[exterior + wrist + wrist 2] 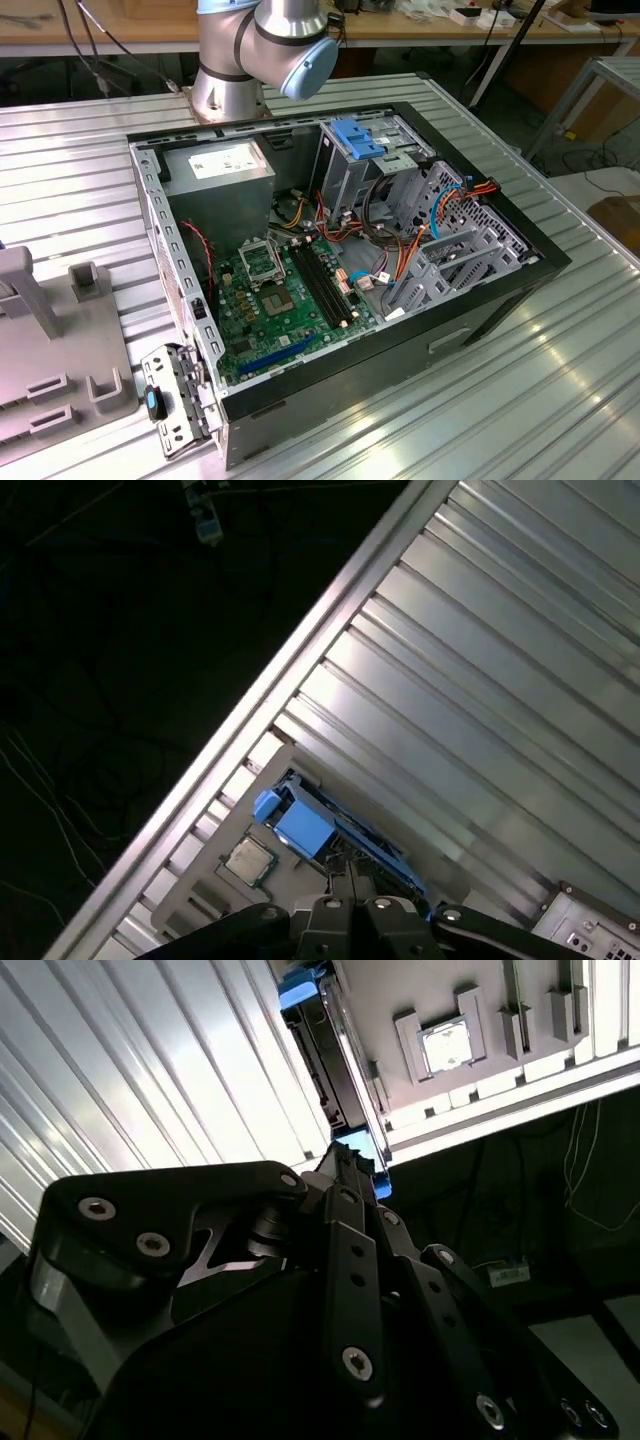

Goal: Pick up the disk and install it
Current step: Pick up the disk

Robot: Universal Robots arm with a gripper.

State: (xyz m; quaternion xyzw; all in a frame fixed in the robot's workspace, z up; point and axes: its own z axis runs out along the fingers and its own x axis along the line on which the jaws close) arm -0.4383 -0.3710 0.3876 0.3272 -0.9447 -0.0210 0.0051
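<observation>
1. Ribbed aluminium table (500, 420) carries an open computer case (400, 350). A grey fixture tray (60, 370) lies on it at the exterior view's left, near the case.
2. Where the disk is: the disk (310, 828) stands on its thin edge in a slot of that tray, close to the table's edge. A bare processor chip (248, 861) sits in a tray pocket just beside it. The disk is well apart from the silver drive cages (460, 240) and not yet in the case.
3. The gripper (345, 1165) sits at one blue end tab of the disk, lined up with the thin edge. It is shut on nothing, neither clamped on the disk nor close around it.
4. Handling, as a judgement:
   - Expect a stiff, dense part, heavy for its size, with smooth metal faces that could slip.
   - The blue rails and tabs are plastic and will likely flex, so take hold across the two flat grey faces, close to the end.
   - Treat it as shock-sensitive, and do not let it knock the slot walls.
</observation>
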